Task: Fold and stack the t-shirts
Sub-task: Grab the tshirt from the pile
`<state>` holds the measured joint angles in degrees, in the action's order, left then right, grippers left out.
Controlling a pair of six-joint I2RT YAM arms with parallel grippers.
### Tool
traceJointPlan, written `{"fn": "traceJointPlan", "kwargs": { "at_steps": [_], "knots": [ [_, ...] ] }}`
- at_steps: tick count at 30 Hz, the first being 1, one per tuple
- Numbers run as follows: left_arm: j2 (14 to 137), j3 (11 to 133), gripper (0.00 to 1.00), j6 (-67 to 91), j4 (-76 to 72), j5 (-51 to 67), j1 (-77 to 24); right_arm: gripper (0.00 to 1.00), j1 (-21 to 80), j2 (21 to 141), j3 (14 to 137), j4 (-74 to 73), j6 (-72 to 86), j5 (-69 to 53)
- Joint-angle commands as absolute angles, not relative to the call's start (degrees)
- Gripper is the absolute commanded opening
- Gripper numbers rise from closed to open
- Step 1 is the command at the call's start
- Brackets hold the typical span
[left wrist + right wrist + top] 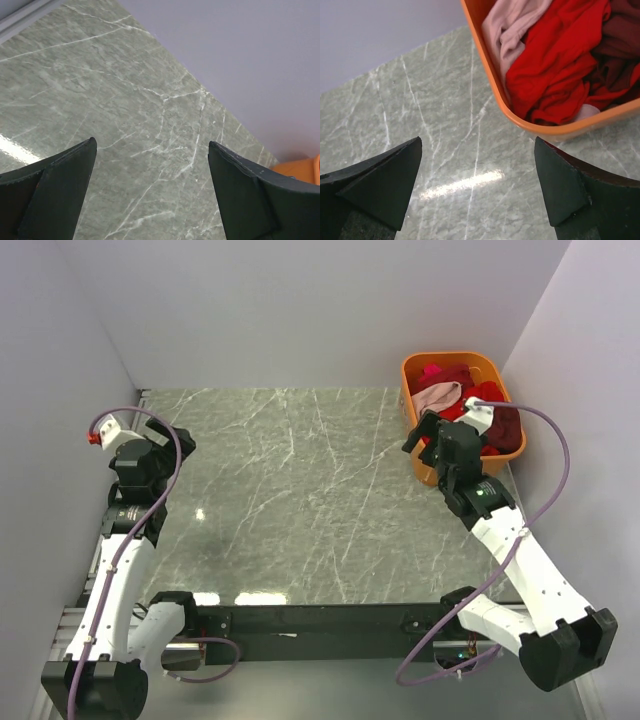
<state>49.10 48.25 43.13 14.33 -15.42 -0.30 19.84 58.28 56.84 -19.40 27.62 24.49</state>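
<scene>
The t-shirts lie crumpled in an orange basket (412, 368) at the far right of the marble table. A salmon-pink shirt (438, 395), a red one (458, 412), a maroon one (505, 425) and a bit of magenta (432, 370) show. In the right wrist view the pink (507, 30), red (555, 55) and maroon (620, 45) shirts fill the basket (492, 90). My right gripper (420, 436) (477, 142) is open and empty, just in front of the basket's near-left side. My left gripper (182, 440) (152, 142) is open and empty over the table's far left.
Grey walls close in the table at the back, left and right. The basket's corner (300, 167) shows at the right edge of the left wrist view. A purple cable (555, 455) loops off the right arm beside the basket.
</scene>
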Motion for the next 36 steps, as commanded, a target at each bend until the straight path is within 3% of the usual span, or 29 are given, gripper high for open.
{"fn": "traceJointPlan", "kwargs": {
  "at_steps": [1, 5, 10, 14, 23, 29, 34, 36],
  "knots": [
    [49.2, 49.0, 0.99, 42.5, 11.3, -12.8, -0.3, 0.99, 19.5, 57.5, 57.7, -13.9, 26.9, 24.5],
    [50.3, 49.1, 0.99, 42.5, 11.3, -13.4, -0.3, 0.99, 15.8, 63.3, 64.0, -15.7, 28.0, 21.5],
    [50.0, 47.1, 0.99, 42.2, 7.6, -12.1, -0.3, 0.99, 3.6, 74.3, 71.4, -15.4, 29.5, 12.0],
    [50.3, 46.6, 0.99, 41.7, 7.2, -12.7, -0.3, 0.98, 1.1, 85.5, 82.8, -18.1, 25.7, 13.2],
    [52.3, 46.7, 1.00, 40.8, 6.6, -13.6, -0.3, 0.86, -3.3, 108.9, 107.9, -29.5, 23.6, 9.5],
    [53.4, 46.9, 0.99, 40.5, 6.8, -14.5, -0.2, 0.83, -4.1, 118.4, 118.1, -33.1, 22.9, 11.3],
    [53.5, 46.8, 0.99, 40.5, 6.6, -14.9, -0.3, 0.72, -4.1, 120.2, 117.7, -33.1, 22.9, 11.3],
    [53.6, 46.8, 0.99, 40.6, 6.6, -15.2, -0.3, 0.59, -4.1, 120.1, 116.8, -31.6, 22.3, 10.6]
  ]
}}
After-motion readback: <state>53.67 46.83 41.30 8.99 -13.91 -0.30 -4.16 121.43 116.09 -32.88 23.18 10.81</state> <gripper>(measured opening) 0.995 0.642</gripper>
